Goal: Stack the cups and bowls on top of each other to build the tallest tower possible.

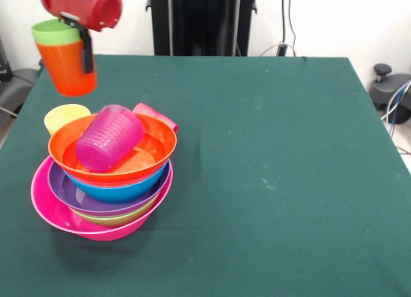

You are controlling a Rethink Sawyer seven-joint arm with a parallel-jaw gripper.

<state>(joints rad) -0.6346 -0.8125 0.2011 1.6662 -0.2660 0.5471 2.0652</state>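
Observation:
My gripper [82, 52] hangs above the table's left rear, shut on the wall of an orange cup [65, 71] that has a green cup [52, 31] nested inside it. One black finger [86, 53] shows on the outside of the cup; both cups are held in the air. Below stands the tower: the pink bowl [48, 207] as base, then the green bowl [122, 218], purple bowl [67, 191], blue bowl [122, 189] and orange bowl [157, 138]. A purple cup [108, 138] lies on its side in the orange bowl. A yellow cup [63, 116] and a pink cup [159, 115] sit just behind the pile.
The green cloth table [276, 169] stretches to the right of the pile. Its left edge runs close beside the pink bowl. Cables and a black stand lie beyond the right edge.

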